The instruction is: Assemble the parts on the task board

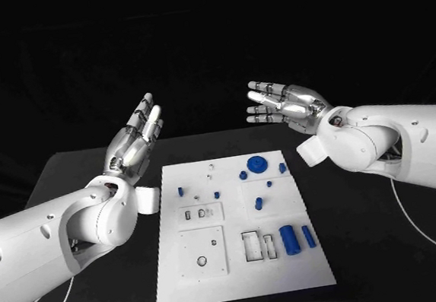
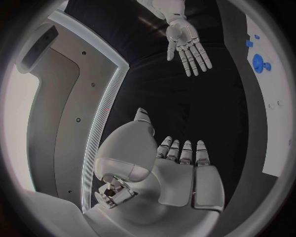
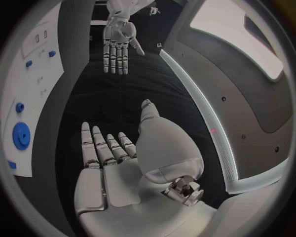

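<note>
While both of my hands hang raised past the far end of the task board, neither holds anything: my left hand stands edge-on with its fingers straight and apart, and my right hand is spread wide, palm turned inward. The board lies flat on the black table between my arms, and every part is on it, untouched. The blue round disc sits near the far end with small blue pegs around it; the two blue cylinders lie side by side near the close end, just beside the open rectangular slots.

As I see it, the main risk is in the reach itself. My forearms flank the board closely, so a careless descent could sweep a wrist across it and scatter the loose pegs or push the board askew. The cylinders lie on their sides and touching or nearly so; I judge that a poorly centred pinch would roll one away or drag its neighbour along. The small pegs look easy to tip.
</note>
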Controlling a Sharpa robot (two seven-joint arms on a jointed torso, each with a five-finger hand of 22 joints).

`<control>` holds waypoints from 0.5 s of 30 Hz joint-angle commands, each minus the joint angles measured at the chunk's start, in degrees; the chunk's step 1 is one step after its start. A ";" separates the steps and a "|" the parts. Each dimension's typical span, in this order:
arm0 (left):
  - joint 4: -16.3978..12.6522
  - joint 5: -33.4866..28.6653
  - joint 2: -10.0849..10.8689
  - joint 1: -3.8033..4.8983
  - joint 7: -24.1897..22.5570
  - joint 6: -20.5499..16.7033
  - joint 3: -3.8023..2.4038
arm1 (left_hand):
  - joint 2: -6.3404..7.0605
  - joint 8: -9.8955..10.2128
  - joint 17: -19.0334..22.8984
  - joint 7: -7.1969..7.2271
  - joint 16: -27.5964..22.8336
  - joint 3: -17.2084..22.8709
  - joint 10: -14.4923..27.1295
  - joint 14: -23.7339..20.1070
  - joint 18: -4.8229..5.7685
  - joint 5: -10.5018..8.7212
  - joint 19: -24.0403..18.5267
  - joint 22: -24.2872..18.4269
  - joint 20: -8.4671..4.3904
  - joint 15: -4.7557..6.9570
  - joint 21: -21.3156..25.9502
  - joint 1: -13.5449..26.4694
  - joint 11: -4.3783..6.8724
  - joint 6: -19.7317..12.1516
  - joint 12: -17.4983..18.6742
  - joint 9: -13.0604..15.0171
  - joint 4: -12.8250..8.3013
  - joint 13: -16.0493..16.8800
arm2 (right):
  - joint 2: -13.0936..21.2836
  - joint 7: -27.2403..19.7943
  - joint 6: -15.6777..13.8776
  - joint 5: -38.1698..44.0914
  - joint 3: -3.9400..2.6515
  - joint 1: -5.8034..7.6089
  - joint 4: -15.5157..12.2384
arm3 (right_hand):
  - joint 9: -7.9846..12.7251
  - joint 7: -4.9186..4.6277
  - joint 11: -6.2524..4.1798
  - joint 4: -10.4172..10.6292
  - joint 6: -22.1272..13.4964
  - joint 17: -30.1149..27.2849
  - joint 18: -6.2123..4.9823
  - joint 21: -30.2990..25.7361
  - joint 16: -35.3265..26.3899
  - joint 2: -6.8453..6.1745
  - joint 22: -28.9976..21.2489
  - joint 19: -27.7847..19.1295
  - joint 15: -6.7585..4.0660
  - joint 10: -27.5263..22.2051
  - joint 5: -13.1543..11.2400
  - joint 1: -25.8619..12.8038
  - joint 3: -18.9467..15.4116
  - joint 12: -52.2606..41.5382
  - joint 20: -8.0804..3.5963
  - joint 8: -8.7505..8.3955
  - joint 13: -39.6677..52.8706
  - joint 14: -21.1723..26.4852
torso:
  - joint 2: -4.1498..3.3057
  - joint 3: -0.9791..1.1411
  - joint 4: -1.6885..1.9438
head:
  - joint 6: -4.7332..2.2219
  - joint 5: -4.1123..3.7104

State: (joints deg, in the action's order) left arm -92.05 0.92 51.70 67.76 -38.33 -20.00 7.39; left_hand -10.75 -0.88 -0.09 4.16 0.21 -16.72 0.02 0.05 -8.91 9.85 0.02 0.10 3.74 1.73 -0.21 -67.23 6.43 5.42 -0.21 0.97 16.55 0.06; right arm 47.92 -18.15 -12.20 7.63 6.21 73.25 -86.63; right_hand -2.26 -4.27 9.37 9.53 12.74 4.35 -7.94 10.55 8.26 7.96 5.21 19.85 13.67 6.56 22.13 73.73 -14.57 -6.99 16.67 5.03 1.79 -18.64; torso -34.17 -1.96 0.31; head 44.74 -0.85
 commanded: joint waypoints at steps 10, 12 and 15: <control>-3.04 14.24 2.42 1.84 -3.07 -0.48 -0.06 | -0.22 -0.40 0.09 -0.25 -0.21 0.60 -0.02 -0.05 -1.40 2.59 1.46 0.71 6.16 -4.74 -0.99 -3.98 -0.14 2.89 0.21 0.30 0.09 -0.06 | 1.34 20.24 6.77 58.77 -0.05 5.59 -2.34 | -3.67 -2.92 -1.51 -9.69 27.00 9.62 -2.20 17.27 19.38 -0.94 6.80 42.75 -10.95 27.31 -4.03 12.41 5.93 -13.05 -8.20 8.65 2.06 -49.09 | -4.77 -0.17 2.09 | -0.54 -0.34; -3.26 15.52 2.50 2.34 -3.03 -0.68 -0.06 | -0.33 -0.40 0.09 -0.25 -0.21 0.65 -0.02 -0.05 -1.43 2.83 1.63 0.78 6.47 -4.96 -1.12 -4.30 -0.14 2.98 0.21 0.31 0.09 -0.06 | 1.53 22.37 7.30 67.71 -0.05 6.08 -3.28 | -3.71 -2.33 -2.60 -9.56 28.49 11.27 -2.56 19.31 22.30 -1.85 7.95 45.68 -12.16 29.02 -6.43 11.74 6.29 -12.42 -9.04 8.43 1.89 -52.22 | -5.31 -0.30 2.65 | -0.51 -0.61; -3.69 16.76 2.65 2.95 -3.07 -0.98 -0.06 | -0.46 -0.40 0.07 -0.22 -0.19 0.73 -0.02 -0.02 -1.44 3.48 1.82 0.83 6.80 -5.17 -1.24 -4.79 -0.10 3.08 0.21 0.32 0.07 -0.06 | 1.98 24.13 6.80 77.96 -0.05 6.48 -4.93 | -3.87 -1.32 -3.91 -9.18 30.83 14.03 -2.53 22.06 26.86 -2.89 9.71 48.87 -13.66 32.36 -8.20 10.99 7.16 -11.67 -10.44 8.04 1.94 -55.14 | -5.96 -0.44 3.22 | -0.51 -1.10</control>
State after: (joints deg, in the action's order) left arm -95.37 13.37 54.32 70.50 -38.84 -20.49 7.38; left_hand -11.37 -0.89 -0.09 4.00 0.21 -16.39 0.02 0.17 -9.84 13.23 1.89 0.86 10.06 -3.07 -1.29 -71.57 6.43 8.00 -0.21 1.21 16.57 0.05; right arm 49.71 -0.14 -7.74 63.88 6.18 79.60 -90.95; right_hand -6.08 -5.69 5.63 0.32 43.31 18.11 -9.83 32.32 34.69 5.53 14.76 68.36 0.17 38.61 14.16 84.57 -7.57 -18.74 6.35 13.28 3.72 -73.43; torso -39.02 -2.22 2.68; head 44.18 -1.58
